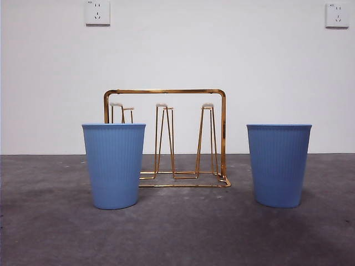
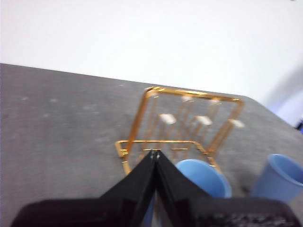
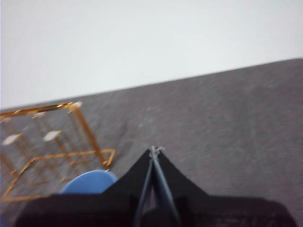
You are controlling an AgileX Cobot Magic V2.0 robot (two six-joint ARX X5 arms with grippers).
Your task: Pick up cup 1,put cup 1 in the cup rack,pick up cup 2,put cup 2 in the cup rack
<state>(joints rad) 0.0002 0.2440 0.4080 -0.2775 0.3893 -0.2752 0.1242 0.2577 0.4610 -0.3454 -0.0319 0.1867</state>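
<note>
Cups first: from the front, one blue cup (image 1: 114, 165) stands at 9 o'clock of the gold cup rack (image 1: 166, 138) and the other cup (image 1: 278, 164) well apart at 3 o'clock, both upright on the worktop (image 1: 177, 233), neither yet racked. My left wrist view shows my left end effector (image 2: 154, 153) pinched closed above the near cup (image 2: 203, 177), so I judge the first pick-up is only starting and calls for opening before descending. My right wrist view shows my right end effector (image 3: 154, 150) closed too, waiting near its cup (image 3: 90, 182).

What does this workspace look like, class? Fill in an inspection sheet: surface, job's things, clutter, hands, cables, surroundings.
Surface: grey matte table, faintly scuffed.
Job's things: shiny gold wire cup rack, prongs bare; two ribbed blue plastic cups upright on the table, left-side cup in front of the rack's end, right-side cup standing apart.
Clutter: nothing seen.
Hands: left hand shut, empty, above the table; right hand shut, empty, above the table.
Cables: nothing seen.
Surroundings: white wall with two sockets.
</note>
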